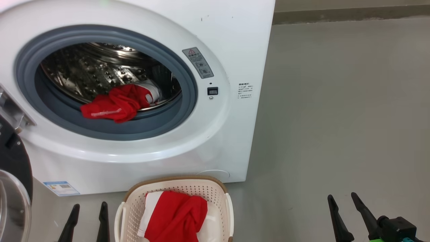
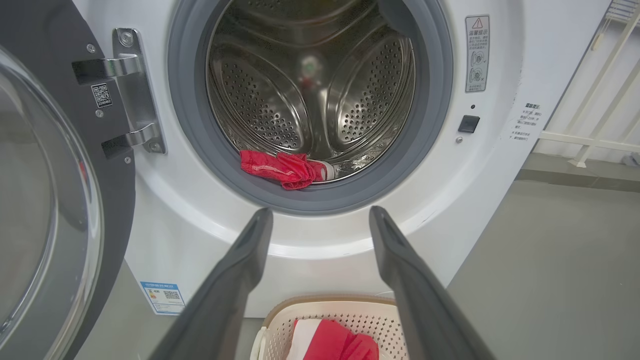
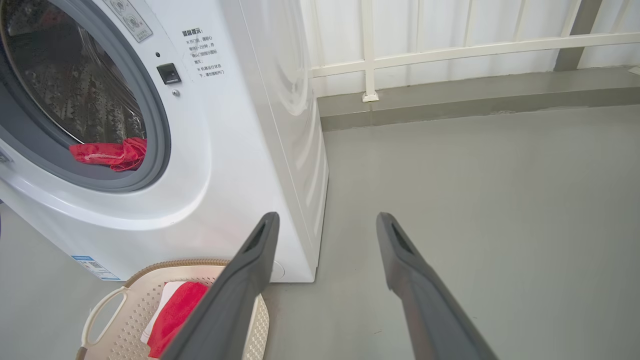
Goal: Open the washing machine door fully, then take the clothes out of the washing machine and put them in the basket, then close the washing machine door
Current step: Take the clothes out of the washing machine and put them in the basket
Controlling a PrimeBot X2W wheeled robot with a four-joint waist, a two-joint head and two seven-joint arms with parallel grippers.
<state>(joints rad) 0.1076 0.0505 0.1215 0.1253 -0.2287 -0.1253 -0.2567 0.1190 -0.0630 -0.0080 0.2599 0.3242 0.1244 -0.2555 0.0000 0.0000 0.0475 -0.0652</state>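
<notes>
The washing machine [image 1: 235,40] is seen with its round opening uncovered; the washing machine door [image 2: 55,210] is swung wide to the left of the opening and carried on a metal hinge [image 2: 134,90], with its black rim and bulging clear window turned toward the left wrist camera; the door is not shut. A red garment [image 1: 114,102] is bunched at the bottom front of the perforated steel drum [image 1: 94,67], with one fold draped over the inner edge of the grey rubber seal [image 1: 168,124] and a white trim showing at its right end; a second garment [image 1: 178,215], red with white panels, is heaped inside the basket [image 1: 132,198]. The basket is set on the grey floor [image 1: 336,117] just in front of the machine, below the opening and right of the blue label sticker [image 1: 61,188]. The left gripper [image 1: 89,205] is held up in front of the machine, well above the basket's level, its two dark fingers spread wide with nothing between them; in the left wrist view they are pointed toward the lower lip of the opening. The right gripper [image 1: 342,195] is likewise spread wide and empty, held over bare floor, well apart from basket and machine; a white railing [image 3: 450,50] is seen beyond it in the right wrist view.
</notes>
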